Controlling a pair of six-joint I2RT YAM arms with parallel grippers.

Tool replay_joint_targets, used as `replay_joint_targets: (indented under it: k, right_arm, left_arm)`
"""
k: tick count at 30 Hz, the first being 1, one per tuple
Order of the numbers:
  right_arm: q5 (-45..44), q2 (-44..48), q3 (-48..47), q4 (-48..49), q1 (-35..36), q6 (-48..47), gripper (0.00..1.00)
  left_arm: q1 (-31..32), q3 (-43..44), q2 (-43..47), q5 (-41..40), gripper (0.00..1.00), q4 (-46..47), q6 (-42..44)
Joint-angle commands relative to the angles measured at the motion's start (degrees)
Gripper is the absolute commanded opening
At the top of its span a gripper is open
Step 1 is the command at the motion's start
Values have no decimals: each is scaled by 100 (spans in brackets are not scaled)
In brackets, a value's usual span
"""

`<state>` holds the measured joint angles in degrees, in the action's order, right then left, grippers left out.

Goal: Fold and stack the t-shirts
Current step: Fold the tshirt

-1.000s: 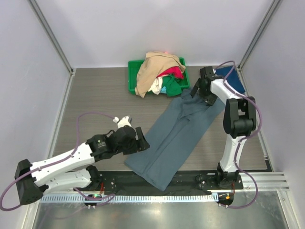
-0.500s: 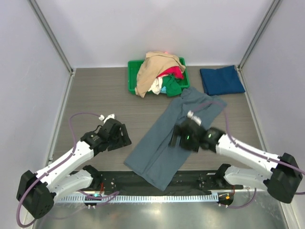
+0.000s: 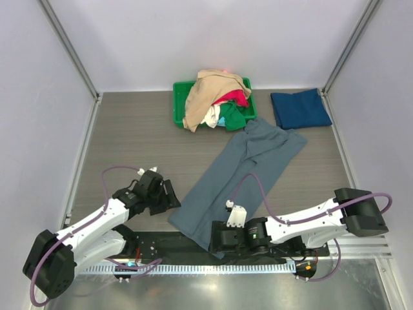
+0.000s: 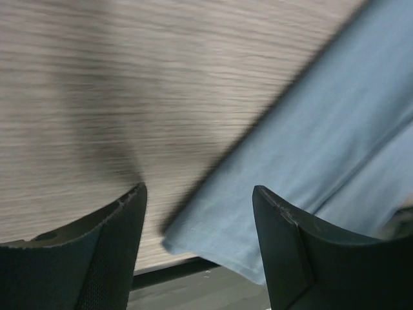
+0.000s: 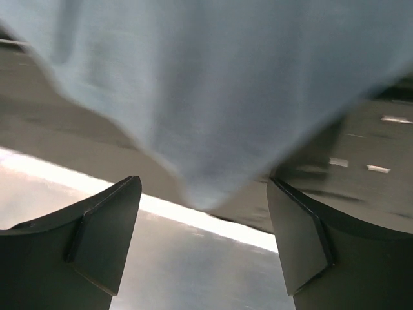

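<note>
A large slate grey-blue t-shirt (image 3: 242, 177) lies folded lengthwise in a long diagonal strip from beside the bin to the near edge. My left gripper (image 3: 173, 199) is low beside its near-left corner, jaws open, and that corner (image 4: 219, 236) lies between the fingers. My right gripper (image 3: 215, 240) is at the strip's nearest corner, also open. There the cloth (image 5: 206, 97) hangs just ahead of the fingertips, with no pad touching it. A dark navy-teal t-shirt (image 3: 300, 108) lies folded flat at the far right. Tan (image 3: 210, 90), red (image 3: 235, 98) and green (image 3: 235, 117) t-shirts are heaped in the bin.
The green plastic bin (image 3: 178, 103) stands at the back centre, with the tan shirt spilling over its front. A black strip and metal rail (image 3: 193, 266) run along the near edge under the shirt's corner. Bare wood table (image 3: 135, 135) spreads to the left.
My right arm swung from the far right, by the navy shirt, down to the grey-blue shirt's nearest corner. My left gripper shifted toward the shirt's near-left corner.
</note>
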<state>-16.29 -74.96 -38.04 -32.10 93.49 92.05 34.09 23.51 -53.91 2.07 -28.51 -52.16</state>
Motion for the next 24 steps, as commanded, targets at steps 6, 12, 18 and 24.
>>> replay_joint_targets:
  k: [6, 12, 18, 24]
  right_arm:
    - [-612, -72, 42, 493, 72, 691, 73]
    - [-612, -107, 60, 538, 187, 744, 45]
    - [-743, 270, 253, 486, 266, 910, 9]
    - [-1174, 877, 227, -559, 556, 1253, 1]
  left_arm:
    - [-25, -513, 214, 724, 65, 776, -233]
    - [-16, -759, 521, 1094, 57, 830, -338]
    - [142, -1067, 1101, 1331, 46, 786, -584]
    - [388, -1235, 1357, 1446, 12, 786, -804]
